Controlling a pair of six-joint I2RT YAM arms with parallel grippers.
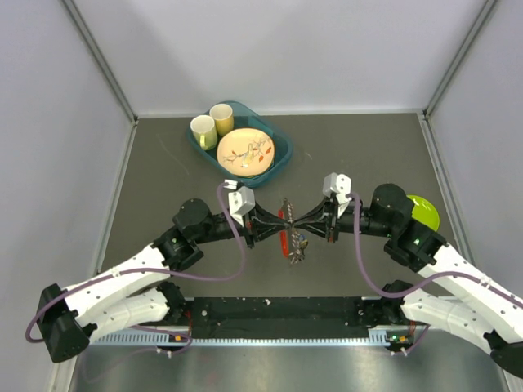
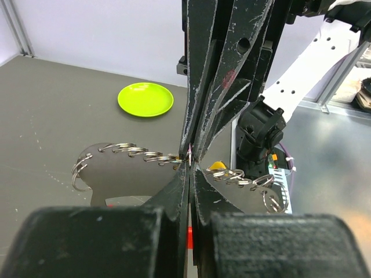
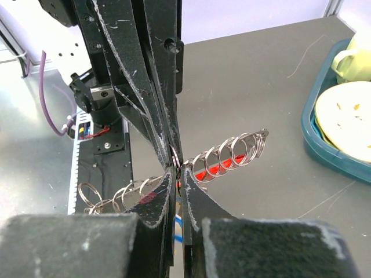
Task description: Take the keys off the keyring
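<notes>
Both claws are clenched nose to nose, dead centre between the arms. The left gripper (image 2: pixel 190 174) and right gripper (image 3: pixel 178 174) each pinch the keyring (image 3: pixel 174 155) from opposite sides. Keys (image 1: pixel 298 247) and the red clip (image 1: pixel 283 242) dangle just below. My guess is one side anchors the ring so the other can work a key off.

The grey table (image 1: pixel 368 147) bore a teal tray (image 1: pixel 285 153) at upper centre of the top view and a green plate (image 1: pixel 426 212) at right.
</notes>
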